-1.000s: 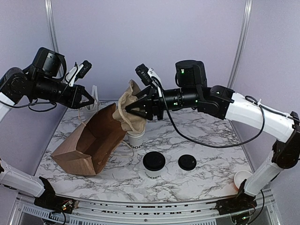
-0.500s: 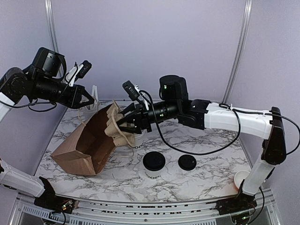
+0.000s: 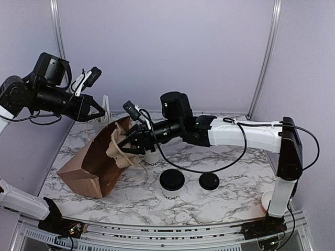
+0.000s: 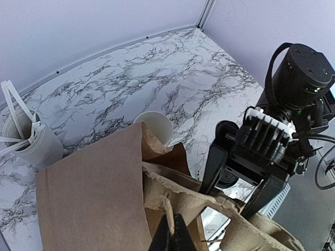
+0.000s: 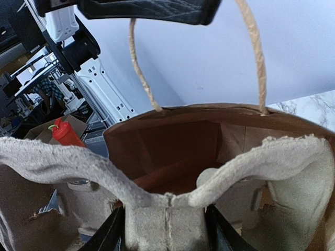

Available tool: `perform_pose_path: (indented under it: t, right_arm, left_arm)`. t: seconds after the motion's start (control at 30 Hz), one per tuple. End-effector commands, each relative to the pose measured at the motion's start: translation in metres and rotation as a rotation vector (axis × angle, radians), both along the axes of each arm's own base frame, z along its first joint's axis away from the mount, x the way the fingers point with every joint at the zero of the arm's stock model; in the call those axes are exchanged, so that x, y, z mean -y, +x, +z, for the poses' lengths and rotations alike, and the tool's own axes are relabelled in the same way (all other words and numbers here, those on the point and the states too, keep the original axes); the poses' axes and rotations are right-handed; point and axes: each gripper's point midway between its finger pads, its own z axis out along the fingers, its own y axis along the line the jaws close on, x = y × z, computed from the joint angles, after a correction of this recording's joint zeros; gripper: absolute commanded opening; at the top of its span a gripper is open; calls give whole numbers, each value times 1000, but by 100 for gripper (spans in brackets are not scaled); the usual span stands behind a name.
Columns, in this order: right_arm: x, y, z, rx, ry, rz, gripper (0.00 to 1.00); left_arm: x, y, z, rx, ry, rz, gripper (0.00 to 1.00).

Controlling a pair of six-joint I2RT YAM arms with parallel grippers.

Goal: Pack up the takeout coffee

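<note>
Brown paper bag (image 3: pixel 86 164) lies tilted on the marble table (image 3: pixel 235 172), mouth towards the right arm; my left gripper (image 3: pixel 97 113) is pinched on the bag's twisted handle above the rim, holding the mouth up; my right gripper (image 3: pixel 124 142) is clamped on the middle ridge of a pulp cup carrier (image 3: pixel 116 152), which sits at the mouth, partly inside; the takeout coffee (image 3: pixel 171 182) stands upright with its lid on towards the near edge, just beside a loose black lid (image 3: pixel 209 181), outside the bag and touched by nothing; I judge the main risk to be the carrier's wide wings snagging the bag's lip, crumpling the paper or dragging it out of the left pinch; my right arm also passes close above the lidless cup stack (image 3: pixel 152 159) and could tip it
</note>
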Motion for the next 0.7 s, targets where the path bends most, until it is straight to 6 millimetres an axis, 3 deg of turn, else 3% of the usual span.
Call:
perform_pose_path:
  t: [0.0, 0.33, 0.67]
  right_arm:
    - [-14, 11, 17, 36, 4, -48, 48]
    - [-32, 37, -16, 153, -161, -265, 47]
    - [-37, 43, -21, 321, -267, -378, 46]
  left_arm:
    - [6, -13, 17, 25, -65, -72, 0]
    - [10, -28, 41, 26, -152, -116, 0]
    - [12, -43, 57, 46, -206, -184, 0]
